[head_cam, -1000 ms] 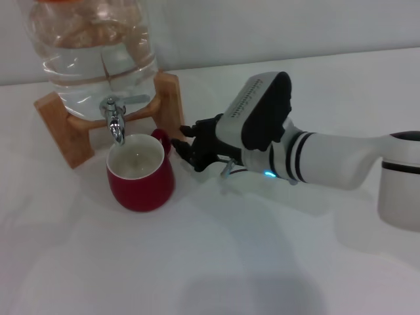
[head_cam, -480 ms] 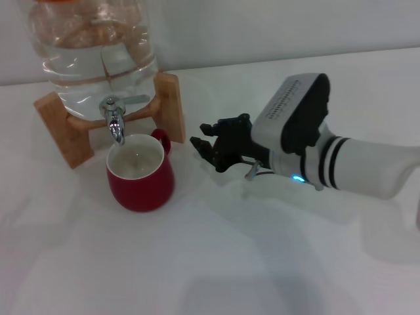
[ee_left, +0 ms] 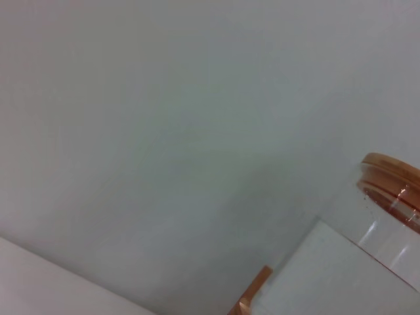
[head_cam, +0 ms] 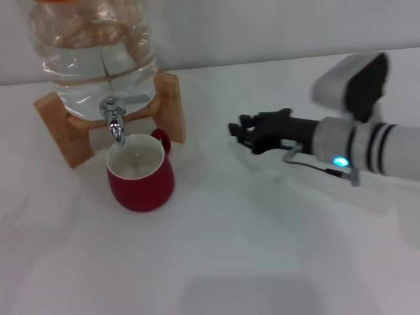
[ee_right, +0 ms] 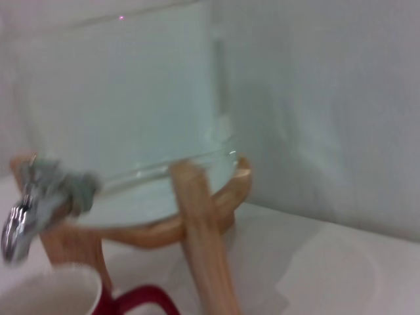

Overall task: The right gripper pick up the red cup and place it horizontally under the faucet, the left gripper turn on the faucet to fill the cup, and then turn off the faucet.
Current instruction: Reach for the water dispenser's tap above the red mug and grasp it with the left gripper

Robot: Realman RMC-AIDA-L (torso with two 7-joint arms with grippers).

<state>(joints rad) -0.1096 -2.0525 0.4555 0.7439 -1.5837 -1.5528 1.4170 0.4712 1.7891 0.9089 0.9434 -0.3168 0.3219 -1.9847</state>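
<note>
The red cup (head_cam: 140, 172) stands upright on the white table with its mouth right below the spout of the chrome faucet (head_cam: 115, 122). Its handle points to the back right. My right gripper (head_cam: 241, 135) hovers well to the right of the cup, apart from it, open and holding nothing. In the right wrist view the faucet (ee_right: 26, 197) appears blurred, with the cup's white rim (ee_right: 46, 289) and red handle (ee_right: 141, 300) below it. My left gripper is out of view.
A big clear water jar (head_cam: 92, 46) rests on a light wooden stand (head_cam: 169, 105) at the back left, against the pale wall. The left wrist view shows the wall and the jar's orange-rimmed top (ee_left: 394, 190).
My right gripper has pulled back to the right, away from the cup's handle. The cup and the faucet have stayed put.
</note>
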